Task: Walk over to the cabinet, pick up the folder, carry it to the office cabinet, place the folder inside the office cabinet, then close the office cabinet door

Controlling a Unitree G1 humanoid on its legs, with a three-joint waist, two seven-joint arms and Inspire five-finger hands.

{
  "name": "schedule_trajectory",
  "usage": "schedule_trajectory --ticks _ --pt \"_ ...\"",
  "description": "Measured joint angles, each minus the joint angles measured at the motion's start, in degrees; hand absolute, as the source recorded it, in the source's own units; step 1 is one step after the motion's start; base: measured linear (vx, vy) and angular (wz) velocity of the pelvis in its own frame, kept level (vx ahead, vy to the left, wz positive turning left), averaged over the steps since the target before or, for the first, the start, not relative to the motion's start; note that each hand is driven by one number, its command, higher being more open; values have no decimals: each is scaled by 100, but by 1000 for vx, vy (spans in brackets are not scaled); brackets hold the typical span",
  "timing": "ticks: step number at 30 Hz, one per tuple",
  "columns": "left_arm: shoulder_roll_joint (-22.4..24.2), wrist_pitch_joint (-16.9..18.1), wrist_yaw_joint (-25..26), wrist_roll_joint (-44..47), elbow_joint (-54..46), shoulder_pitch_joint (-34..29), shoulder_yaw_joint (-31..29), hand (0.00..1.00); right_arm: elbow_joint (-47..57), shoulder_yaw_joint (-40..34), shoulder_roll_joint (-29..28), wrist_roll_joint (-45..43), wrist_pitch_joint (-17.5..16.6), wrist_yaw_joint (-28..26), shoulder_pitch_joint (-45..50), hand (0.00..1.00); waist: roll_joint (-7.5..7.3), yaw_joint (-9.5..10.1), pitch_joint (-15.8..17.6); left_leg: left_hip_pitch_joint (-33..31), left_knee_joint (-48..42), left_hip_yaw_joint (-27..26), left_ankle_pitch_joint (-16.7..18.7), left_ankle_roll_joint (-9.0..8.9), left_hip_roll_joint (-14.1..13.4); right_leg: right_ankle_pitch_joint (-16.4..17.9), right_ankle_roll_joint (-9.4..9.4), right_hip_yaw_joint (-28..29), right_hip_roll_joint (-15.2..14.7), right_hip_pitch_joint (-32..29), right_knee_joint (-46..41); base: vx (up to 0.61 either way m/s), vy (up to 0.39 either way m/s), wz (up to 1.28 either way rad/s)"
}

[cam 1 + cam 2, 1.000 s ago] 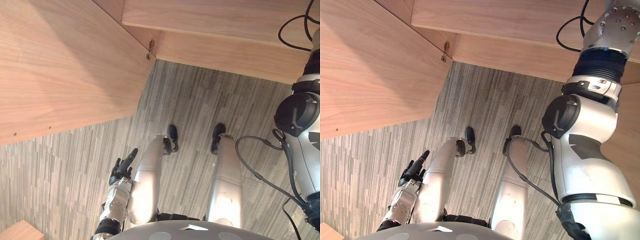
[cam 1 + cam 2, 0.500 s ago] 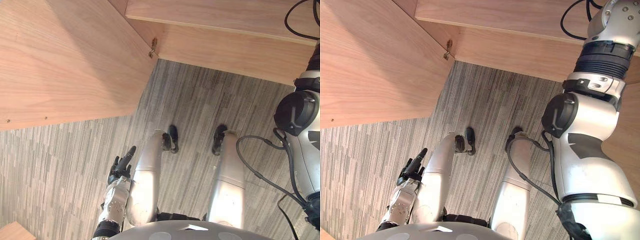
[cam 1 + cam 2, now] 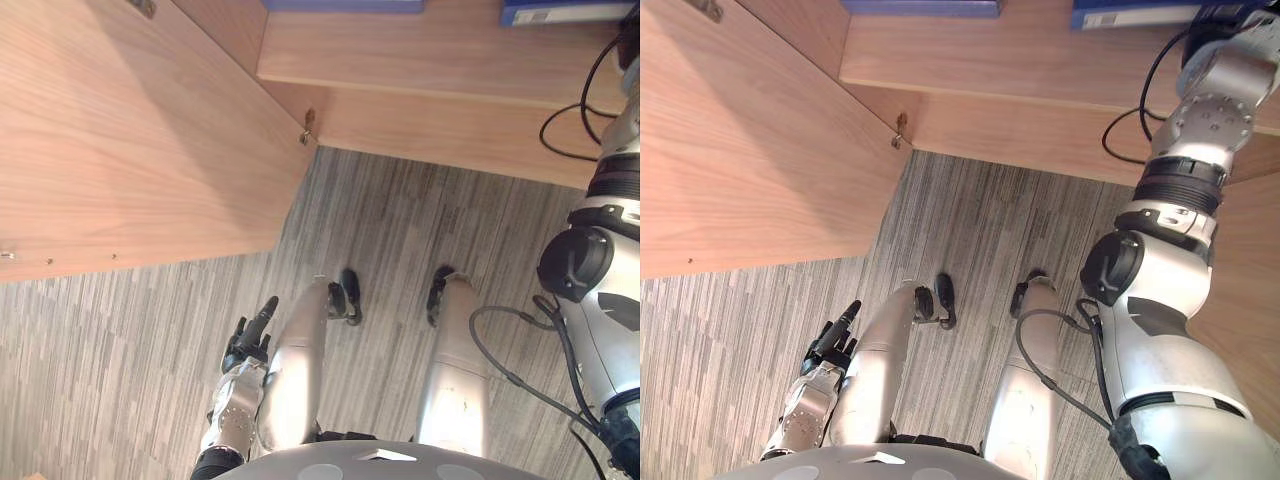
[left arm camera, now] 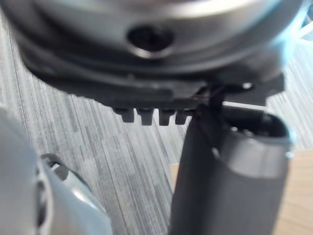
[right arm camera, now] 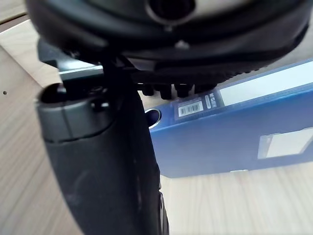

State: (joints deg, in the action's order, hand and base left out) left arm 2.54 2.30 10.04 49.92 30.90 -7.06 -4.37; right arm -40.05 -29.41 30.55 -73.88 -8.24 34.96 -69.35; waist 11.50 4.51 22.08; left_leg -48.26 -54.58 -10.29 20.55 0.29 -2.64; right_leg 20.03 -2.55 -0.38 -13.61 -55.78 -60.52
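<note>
placing prob done: blue folder (image 5: 234,132) lies on office cabinet shelf (image 3: 400,50), right hand (image 5: 98,161) near it, fingers can't tell; left hand (image 3: 250,340) hangs, fingers relaxed. nxt: swing door (image 3: 130,150) shut.

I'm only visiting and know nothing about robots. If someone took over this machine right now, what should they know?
Left hand: open, empty, hanging beside the leg.
Right hand: raised to the cabinet shelf, open, empty.
Blue folder: lying on that shelf just past the right hand, in neither hand.
Cabinet door: open, on the robot's left.
Done: robot stands at the cabinet; whether the folder awaits pick-up or was just placed is unclear.
Left: if placed, withdraw the arm and close the door; otherwise grasp and carry it.
</note>
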Motion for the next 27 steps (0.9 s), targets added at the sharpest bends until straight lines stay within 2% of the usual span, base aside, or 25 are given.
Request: schedule_trajectory --ticks 7,11,14,21,24,27 --pt "98 -12 -101 -80 26 -60 -139 100 -323 17 -2 1183 840 -450 606 100 -34 -14 -152 481 332 -33 -4 3 -84 -122 -29 -98 93 529 453 24 15 -10" --pt "107 -9 -210 -88 42 -128 -354 100 -665 114 -2 1806 1271 -722 736 100 -176 -25 -249 686 538 -42 -33 16 -89 -190 -42 -169 100 767 709 6 8 -3" --pt "105 -11 -280 -101 82 -245 -453 100 -919 258 7 2218 1495 -932 787 100 -332 -40 -357 710 683 -40 -80 33 -99 -279 -66 -210 127 830 922 13 12 -1" --pt "93 -20 -518 -153 334 -246 -1007 100 -1453 997 202 3467 2072 -1785 761 100 -530 -56 -457 879 913 -92 -119 96 -75 -421 -97 -275 102 1035 1259 29 49 -4" --pt "88 -21 -582 -330 350 -282 -1058 100 -1716 1289 407 3986 2247 -2113 543 100 -543 -55 -464 866 997 -98 -167 141 6 -442 -111 -279 36 1021 1311 9 30 6" --pt "84 -23 -724 -333 344 -341 -1127 100 -1830 1594 535 4231 2286 -2411 338 100 -543 -55 -464 855 1045 -111 -177 155 14 -477 -129 -278 36 1013 1373 3 10 0"
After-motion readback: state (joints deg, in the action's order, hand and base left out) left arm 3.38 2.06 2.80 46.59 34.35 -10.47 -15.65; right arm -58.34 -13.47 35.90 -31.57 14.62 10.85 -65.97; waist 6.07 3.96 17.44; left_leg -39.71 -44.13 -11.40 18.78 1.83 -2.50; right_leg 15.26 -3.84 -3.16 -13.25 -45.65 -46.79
